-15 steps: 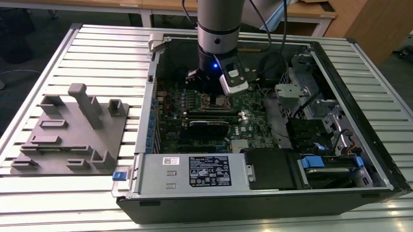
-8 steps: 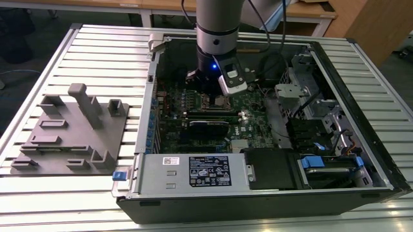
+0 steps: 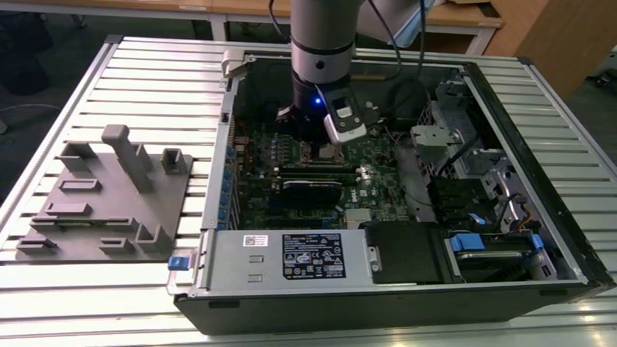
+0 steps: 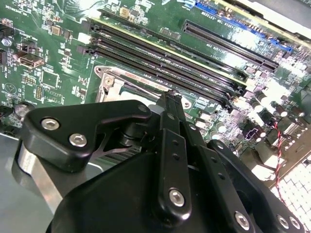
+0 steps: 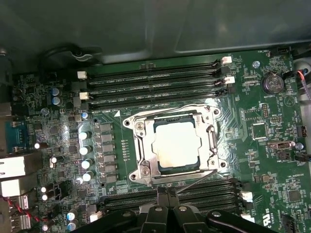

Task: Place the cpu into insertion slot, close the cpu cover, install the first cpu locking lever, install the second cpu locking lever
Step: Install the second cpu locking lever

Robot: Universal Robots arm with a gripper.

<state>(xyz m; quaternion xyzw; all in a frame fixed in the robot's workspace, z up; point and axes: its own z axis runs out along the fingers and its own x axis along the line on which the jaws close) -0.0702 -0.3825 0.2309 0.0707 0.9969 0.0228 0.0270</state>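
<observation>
The cpu [image 5: 176,144], a pale silvery square, lies in the insertion slot [image 5: 130,121] on the green board. The cpu cover [image 5: 146,148], a silver windowed frame, lies flat over it. One thin wire locking lever [image 5: 197,180] slants away from the socket's corner toward my fingertips. Another lever [image 5: 170,108] runs along the socket's opposite side. My gripper [image 5: 164,193] hovers just off the socket's edge with its black fingers pressed together. In the second wrist view the gripper [image 4: 167,99] points at the socket [image 4: 119,80]. In the exterior view the gripper [image 3: 328,150] hangs inside the open computer case.
Long black memory slots [image 5: 155,80] flank the socket on both sides, with capacitors [image 5: 85,150] beside it. The case walls [image 3: 217,166] enclose the board, a black card [image 3: 311,189] and the power supply [image 3: 289,253]. A grey fixture [image 3: 106,202] stands at the exterior view's left.
</observation>
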